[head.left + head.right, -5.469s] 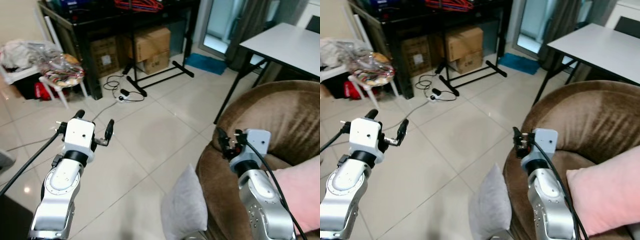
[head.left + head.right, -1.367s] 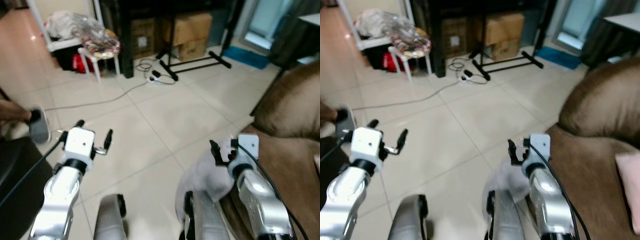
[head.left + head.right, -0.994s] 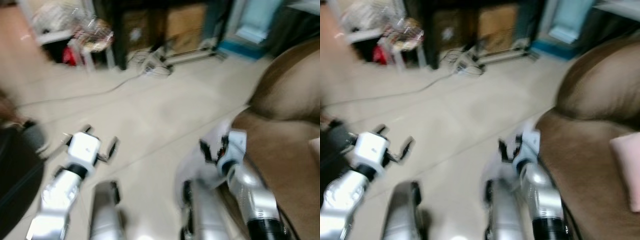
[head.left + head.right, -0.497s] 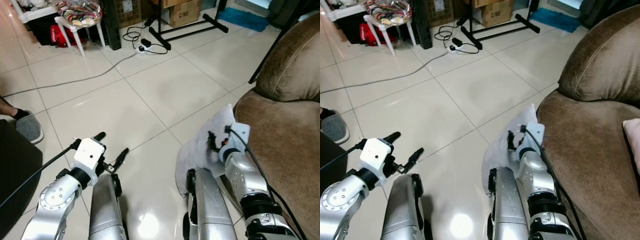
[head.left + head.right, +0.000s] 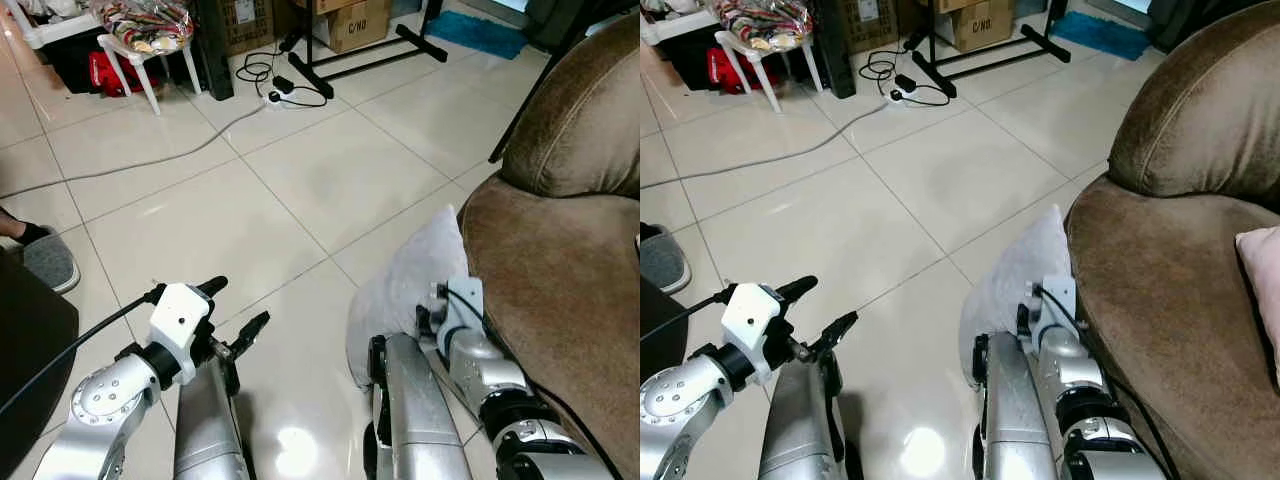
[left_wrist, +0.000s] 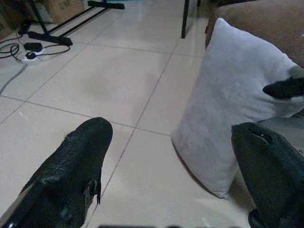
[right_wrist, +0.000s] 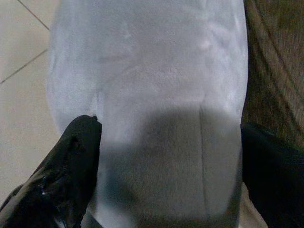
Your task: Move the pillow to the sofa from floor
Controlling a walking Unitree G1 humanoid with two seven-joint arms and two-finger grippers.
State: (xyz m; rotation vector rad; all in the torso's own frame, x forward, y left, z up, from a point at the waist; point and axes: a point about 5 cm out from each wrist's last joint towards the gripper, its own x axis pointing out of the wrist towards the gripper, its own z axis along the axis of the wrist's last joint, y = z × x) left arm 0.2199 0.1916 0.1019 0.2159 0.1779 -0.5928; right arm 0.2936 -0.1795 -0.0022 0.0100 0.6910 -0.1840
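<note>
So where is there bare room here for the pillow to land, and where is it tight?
The brown sofa seat is bare between its arm and the pink cushion at the right edge. Open tile lies between the left gripper and the power strip. It is tight where the grey pillow leans against the sofa, the open right gripper straddling it.

The lower part of the grey pillow [image 5: 405, 285] is hidden behind the robot's right arm and leg in the head views, so its contact with the floor shows there only at its left edge. The right gripper [image 7: 166, 166] has its jaws cut off by the wrist picture's edge, and only one of its fingers shows beside the wrist in the head views. The brown sofa [image 5: 1170, 250] and a pink cushion [image 5: 1265, 280] run off the right edge, and a grey slipper [image 5: 45, 260] is clipped at the left.
</note>
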